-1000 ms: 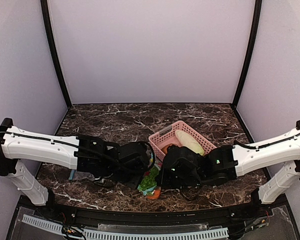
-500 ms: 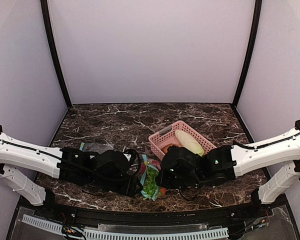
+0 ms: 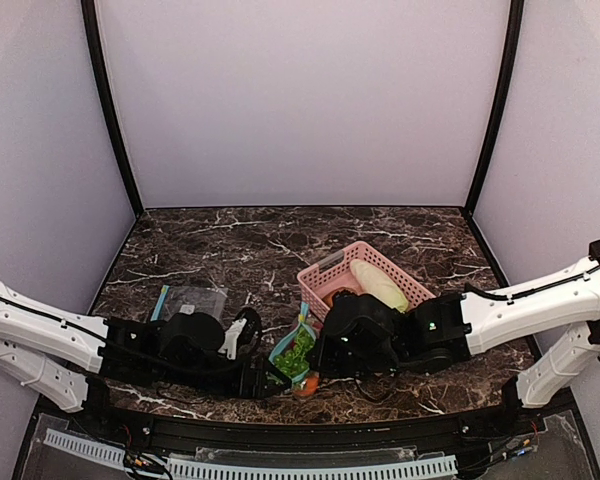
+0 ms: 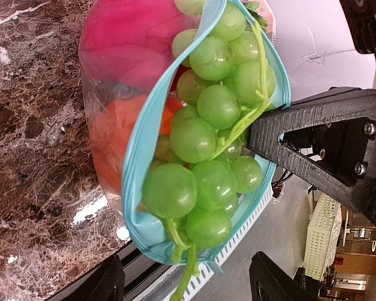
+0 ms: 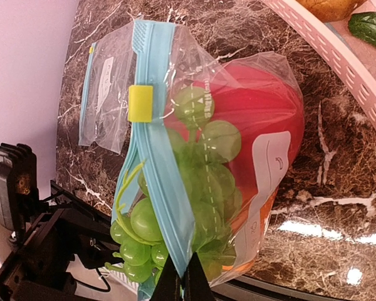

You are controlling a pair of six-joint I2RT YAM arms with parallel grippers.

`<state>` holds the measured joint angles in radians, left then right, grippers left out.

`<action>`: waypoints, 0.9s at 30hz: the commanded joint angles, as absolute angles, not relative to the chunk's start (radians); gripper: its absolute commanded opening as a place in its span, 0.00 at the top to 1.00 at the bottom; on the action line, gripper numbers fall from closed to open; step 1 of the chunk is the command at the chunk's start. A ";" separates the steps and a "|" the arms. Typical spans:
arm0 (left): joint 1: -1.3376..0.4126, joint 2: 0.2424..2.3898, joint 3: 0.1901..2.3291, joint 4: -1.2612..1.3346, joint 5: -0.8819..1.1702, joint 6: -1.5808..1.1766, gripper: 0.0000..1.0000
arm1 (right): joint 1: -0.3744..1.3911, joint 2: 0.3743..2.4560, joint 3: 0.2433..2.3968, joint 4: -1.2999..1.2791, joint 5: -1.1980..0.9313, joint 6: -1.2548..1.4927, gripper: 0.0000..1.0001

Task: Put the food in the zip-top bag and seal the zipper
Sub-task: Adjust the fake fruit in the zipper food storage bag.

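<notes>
The zip-top bag (image 3: 297, 352) hangs by its light blue zipper (image 5: 161, 188), on which my right gripper (image 5: 182, 285) is shut. The bag's mouth gapes open in the left wrist view. A green grape bunch (image 4: 207, 150) fills the mouth and partly sticks out, its stem hanging down. Behind the grapes inside the bag sit a red fruit (image 4: 122, 37) and an orange fruit (image 4: 116, 135). A yellow slider tab (image 5: 140, 103) sits on the zipper. My left gripper (image 4: 188, 285) is open just below the bag's edge, its fingers either side of the grape stem and not touching it.
A second, flat clear bag (image 3: 192, 300) lies on the marble table (image 3: 230, 250) to the left. The pink slatted basket (image 3: 332, 268) stands just behind the right gripper, holding a pale oblong piece (image 3: 378, 283) and other toy food. The table's front edge runs close below the bag.
My left gripper has opened, let go of the bag and drawn back toward the front edge, uncovering the second bag. The right gripper still holds the zipper.
</notes>
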<state>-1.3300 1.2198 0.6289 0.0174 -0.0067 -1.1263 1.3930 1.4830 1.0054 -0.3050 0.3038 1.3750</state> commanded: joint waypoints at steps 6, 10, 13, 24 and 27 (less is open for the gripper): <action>-1.262 1.133 0.546 0.181 -0.006 -1.185 0.31 | 1.391 1.469 0.963 -0.209 0.281 1.375 1.00; -1.240 1.154 0.547 0.191 0.047 -1.183 0.37 | 1.391 1.473 0.963 -0.202 0.280 1.371 1.00; -1.235 1.172 0.555 0.180 0.069 -1.181 0.41 | 1.391 1.469 0.960 -0.202 0.282 1.371 1.00; -1.235 1.242 0.545 0.221 0.114 -1.192 0.57 | 1.391 1.464 0.952 -0.198 0.279 1.377 1.00; -1.235 1.280 0.552 0.220 0.122 -1.186 0.62 | 1.391 1.462 0.945 -0.187 0.276 1.381 1.00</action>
